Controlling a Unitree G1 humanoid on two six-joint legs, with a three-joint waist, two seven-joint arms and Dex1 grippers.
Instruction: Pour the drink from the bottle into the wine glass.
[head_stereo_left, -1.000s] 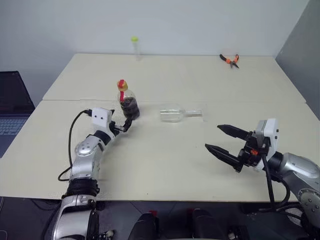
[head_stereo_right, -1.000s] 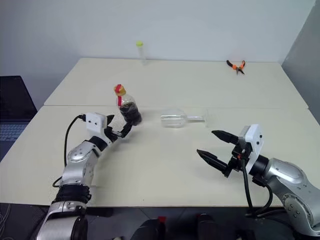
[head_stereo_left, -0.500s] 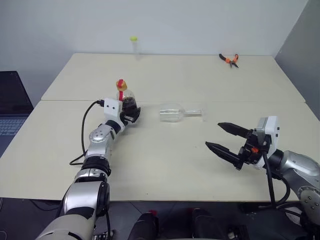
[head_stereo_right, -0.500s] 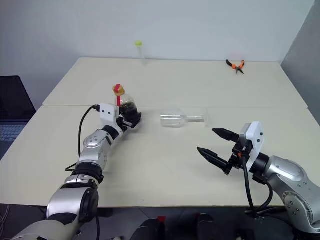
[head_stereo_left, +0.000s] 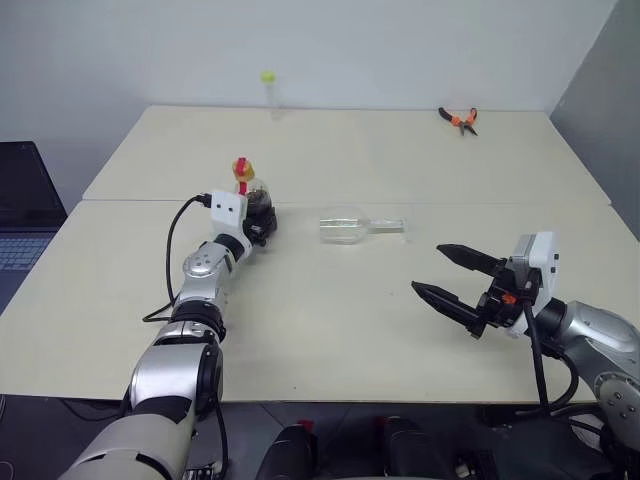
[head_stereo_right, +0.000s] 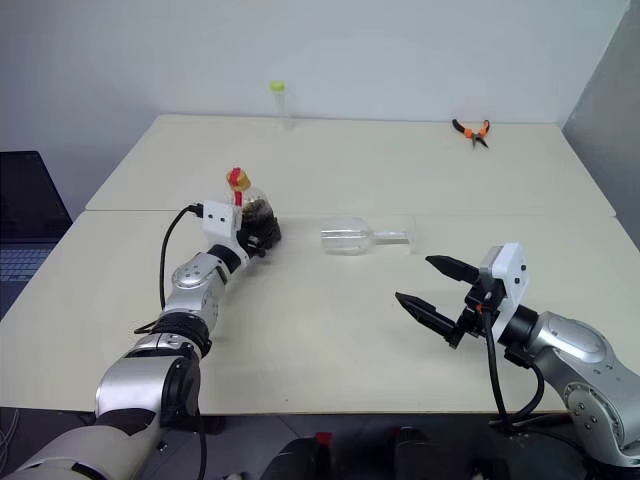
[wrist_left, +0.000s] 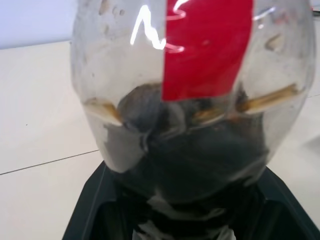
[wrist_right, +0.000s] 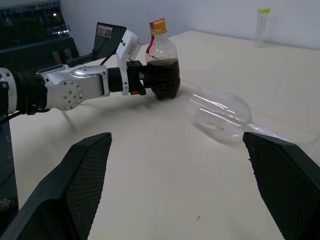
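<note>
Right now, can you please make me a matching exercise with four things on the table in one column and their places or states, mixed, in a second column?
Things:
1. small clear plastic bottle of dark drink
2. clear stemmed wine glass
3. orange-handled pliers
4. slim clear tube with yellow-green top

States:
A. upright at the far edge
B. lying on its side, mid-table
C. lying flat at the far right
D. standing between the left gripper's jaws

Pairs: 1-D, 2-B, 3-C, 4-A

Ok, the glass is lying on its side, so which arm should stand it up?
Right. The right gripper is open and free, on the glass's side of the table. The left gripper is already around the bottle, so it looks better kept there.
</note>
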